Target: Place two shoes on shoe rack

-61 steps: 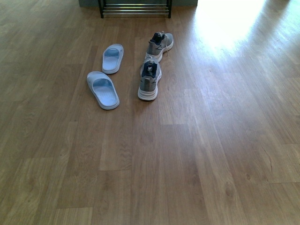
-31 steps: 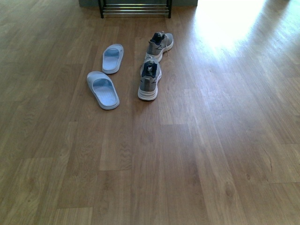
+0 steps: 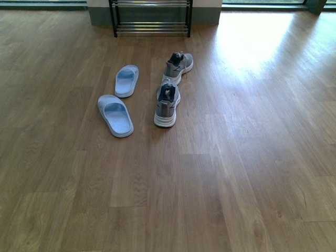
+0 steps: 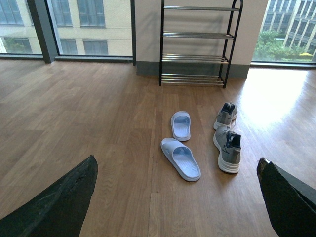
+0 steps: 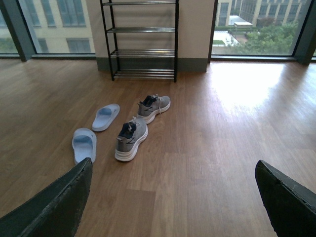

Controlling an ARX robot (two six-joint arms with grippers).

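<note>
Spread wide, holding nothing: left gripper [image 4: 177, 160], right gripper [image 5: 174, 162]; presumably readied for pickup. On the floor [image 3: 236, 173], centre frame, the near shoe [image 3: 167, 105] stands upright, heel toward camera; the far shoe [image 3: 178, 66] just beyond, angled right. Gray knit, white soles, navy collars. Top centre, the rack [image 3: 151, 18], apart from both.

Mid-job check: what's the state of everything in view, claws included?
Near sneaker: upright on floor, ungrasped.
Far sneaker: upright on floor, ungrasped.
Shoe rack: standing, visible tiers hold nothing.
Near sandal: sole-down on floor.
Far sandal: sole-down on floor.
Left claw: open, holding nothing.
Right claw: open, holding nothing.
</note>
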